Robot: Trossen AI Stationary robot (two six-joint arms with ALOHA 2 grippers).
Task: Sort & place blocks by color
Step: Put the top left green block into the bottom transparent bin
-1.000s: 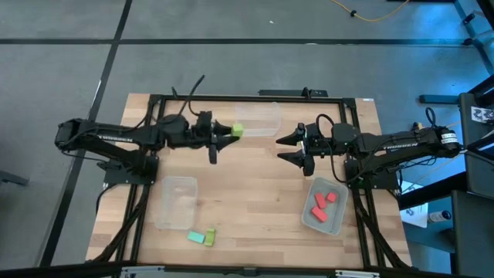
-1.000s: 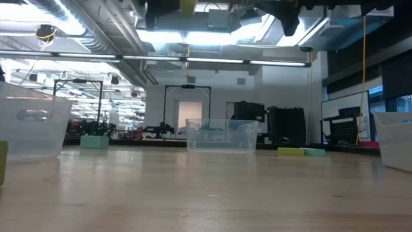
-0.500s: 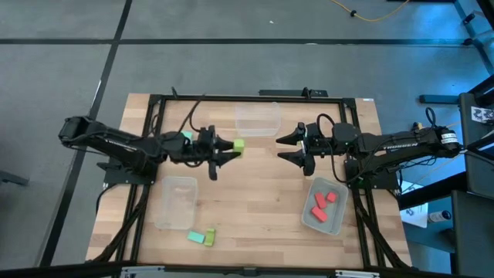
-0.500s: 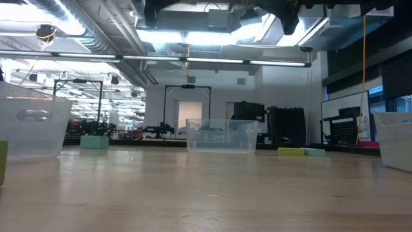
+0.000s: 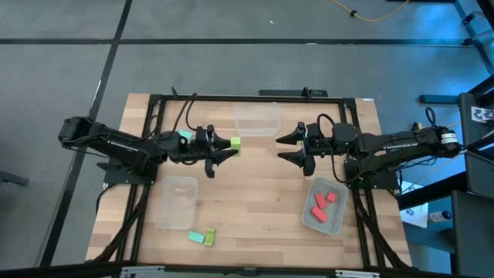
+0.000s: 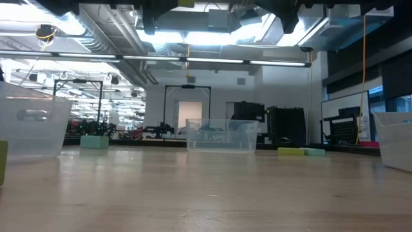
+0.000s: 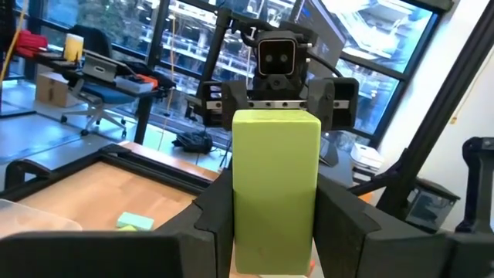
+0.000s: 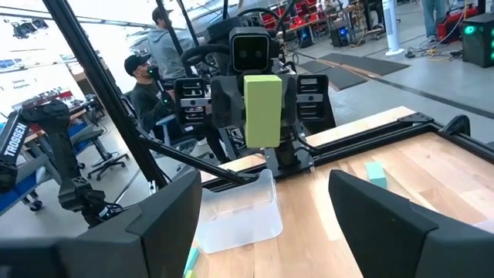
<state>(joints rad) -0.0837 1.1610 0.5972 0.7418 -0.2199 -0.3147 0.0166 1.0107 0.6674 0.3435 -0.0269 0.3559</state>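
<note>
My left gripper (image 5: 228, 145) is shut on a lime yellow-green block (image 5: 234, 143), held above the table's middle; the block also shows in the left wrist view (image 7: 276, 189). My right gripper (image 5: 280, 148) is open and empty, facing the left one from the table's right. A teal block (image 5: 196, 236) and a lime block (image 5: 208, 239) lie flat near the table's front edge. Several red-orange blocks (image 5: 323, 203) lie in the right-hand bin (image 5: 336, 224). Another teal block (image 8: 376, 174) lies on the table beyond the left gripper. My left gripper pinches the lime block by two opposite side faces (image 7: 239, 208) between its two fingers. The fingers come level from the table's left. The block's free end (image 5: 236, 143) sticks out past the fingertips, and the block is lifted clear of the table.
A clear bin (image 5: 257, 120) stands at the far middle and another clear bin (image 5: 176, 202) at the near left. A black frame (image 5: 255, 97) runs around the table. Bare wood lies between the two grippers and the near edge.
My left gripper has carried the lime block toward the table's near edge, away from the far clear bin. It has stayed shut on the block.
</note>
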